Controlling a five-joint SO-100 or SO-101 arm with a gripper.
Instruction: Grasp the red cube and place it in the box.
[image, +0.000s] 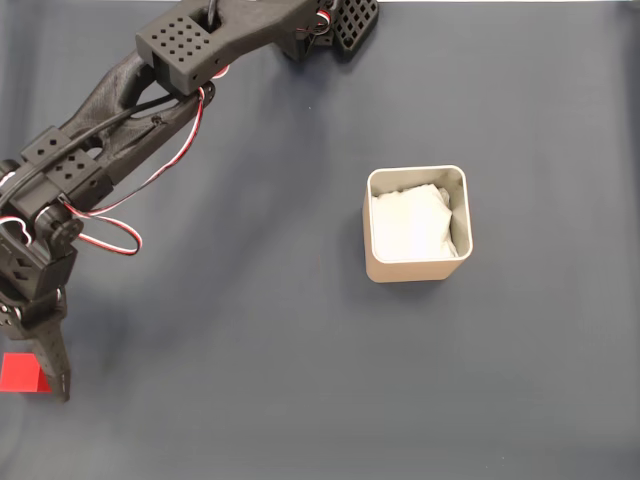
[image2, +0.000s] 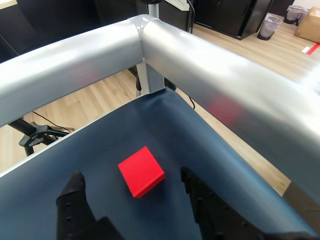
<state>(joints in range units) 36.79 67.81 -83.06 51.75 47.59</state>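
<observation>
The red cube lies on the dark blue mat at the far left edge of the fixed view, near the bottom corner. In the wrist view the red cube rests flat between my two black fingers, a little ahead of their tips. My gripper is open and straddles the cube without touching it. One finger shows just right of the cube in the fixed view. The box, beige with white paper inside, stands far off to the right of centre.
Thick silver frame rails meet at a corner right beyond the cube, with the mat's edge and wooden floor behind. The black arm stretches from the top down the left side, with red and white wires looping beside it.
</observation>
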